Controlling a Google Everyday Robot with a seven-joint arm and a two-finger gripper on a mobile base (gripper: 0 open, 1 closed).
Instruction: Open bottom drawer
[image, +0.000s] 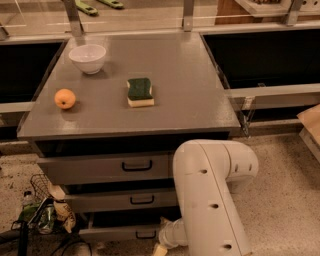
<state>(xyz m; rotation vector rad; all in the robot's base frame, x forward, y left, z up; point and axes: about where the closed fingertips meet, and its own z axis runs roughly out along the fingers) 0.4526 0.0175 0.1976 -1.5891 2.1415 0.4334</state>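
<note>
The grey counter (185, 85) fills the middle of the view, with three grey drawer fronts stacked under its front edge. The robot's white arm (210, 200) rises from the floor just off the counter's front right corner and bends down and leftward, covering the right ends of the drawers.

The top drawer (90, 170) is the widest and tallest, and the middle drawer (105, 201) sits below it. The bottom drawer (115, 233) is the lowest and shallowest, down by the floor under the front edge, with a dark gap above its front and a small black loop handle (146, 234).

A heap of clutter (45, 212) lies on the floor below the front left corner. On the counter, a white bowl (87, 58) stands near the back left corner, a green and yellow sponge (139, 92) lies around the middle, and an orange (65, 98) sits near the left edge.

The gripper (159, 249) is at the arm's low end, just right of the bottom drawer's handle; it is wide open.
</note>
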